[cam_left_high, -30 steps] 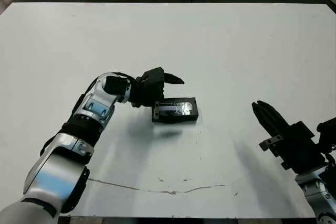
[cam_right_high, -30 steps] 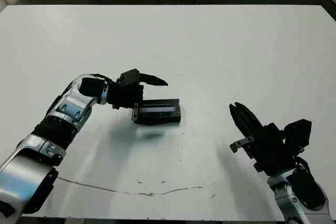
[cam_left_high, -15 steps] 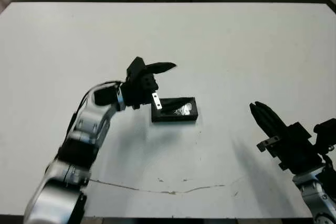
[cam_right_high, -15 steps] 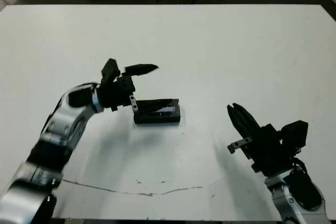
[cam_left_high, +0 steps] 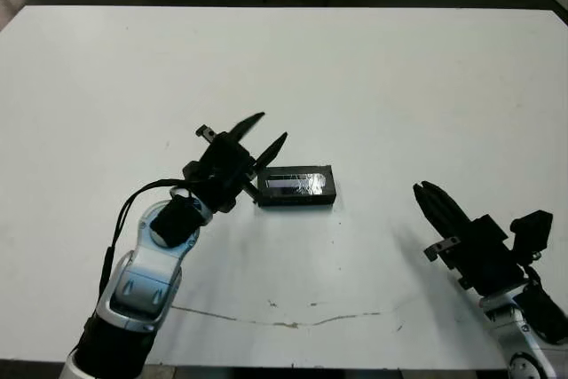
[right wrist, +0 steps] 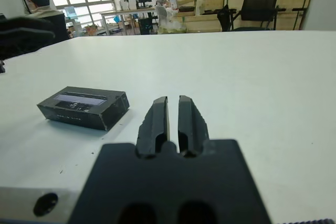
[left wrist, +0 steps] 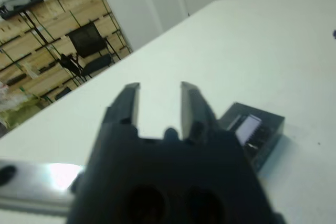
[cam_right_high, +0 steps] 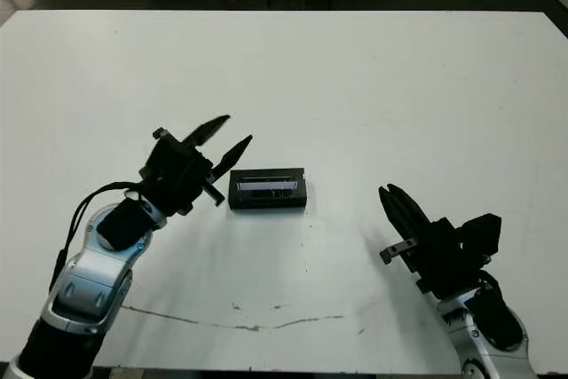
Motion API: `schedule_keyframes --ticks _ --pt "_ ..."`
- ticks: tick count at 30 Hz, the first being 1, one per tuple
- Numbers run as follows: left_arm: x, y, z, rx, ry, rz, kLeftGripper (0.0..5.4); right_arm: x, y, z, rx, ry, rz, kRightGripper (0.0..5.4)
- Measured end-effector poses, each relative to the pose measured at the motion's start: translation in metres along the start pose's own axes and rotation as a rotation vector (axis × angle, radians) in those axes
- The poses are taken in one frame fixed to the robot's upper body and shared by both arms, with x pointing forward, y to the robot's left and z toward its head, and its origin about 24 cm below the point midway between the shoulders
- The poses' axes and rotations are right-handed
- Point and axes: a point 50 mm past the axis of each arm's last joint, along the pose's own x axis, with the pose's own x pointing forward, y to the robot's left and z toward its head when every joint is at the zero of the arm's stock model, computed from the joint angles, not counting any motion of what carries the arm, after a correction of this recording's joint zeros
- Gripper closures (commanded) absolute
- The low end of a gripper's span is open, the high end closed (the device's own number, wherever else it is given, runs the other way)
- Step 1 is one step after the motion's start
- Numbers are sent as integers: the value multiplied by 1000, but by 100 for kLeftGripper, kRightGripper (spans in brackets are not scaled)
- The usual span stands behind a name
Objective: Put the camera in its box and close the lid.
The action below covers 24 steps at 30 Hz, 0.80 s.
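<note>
The black box [cam_left_high: 295, 193] lies flat mid-table with the lid [cam_left_high: 297, 182] seated on it, its silvery-grey strip facing up. The box shows again in the left wrist view [left wrist: 252, 132] and the right wrist view [right wrist: 84, 107]. No camera is in view. My left gripper [cam_left_high: 272, 127] hovers just left of the box, open, its fingers [left wrist: 188, 98] spread with nothing between them and apart from the box. Far to the right, near the front edge, my right gripper [cam_left_high: 419, 189] is shut and empty, its fingers [right wrist: 157, 114] pressed together.
A thin dark crack line [cam_left_high: 284, 324] runs across the white table [cam_left_high: 373, 68] near its front edge. Beyond the table stand chairs [right wrist: 260, 3], shelving and a seated person [right wrist: 39, 3].
My left gripper has drawn back from the box's left end, swung round and now stands with fingers spread. The box has stayed put. My right arm has sunk slightly toward the front edge.
</note>
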Motion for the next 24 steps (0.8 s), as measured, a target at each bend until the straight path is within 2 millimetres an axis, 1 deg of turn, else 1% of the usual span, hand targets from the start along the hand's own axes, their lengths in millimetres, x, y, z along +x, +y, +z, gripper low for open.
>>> schedule_keyframes --ticks 1,2,8,16,21,22,24 --pt "1 -1 -1 -2 9 -5 526 1 0 0 -13 -2 -3 540" --pt "3 -3 -1 -4 20 -5 538 1 1 0 -21 0 -8 540" --pt "13 -13 -4 -44 76 -3 538 5 4 -1 -22 -13 -12 540" --pt "32 -17 -7 -128 131 28 538 6 5 0 -33 -9 -41 540" --pt "38 -24 -17 -303 239 -6 538 7 6 1 -38 -5 -44 540" --pt "38 -24 -17 -316 245 -10 538 7 6 1 -38 -6 -44 540" --pt "38 -29 -21 -428 285 -28 538 7 7 1 -39 -1 -44 540"
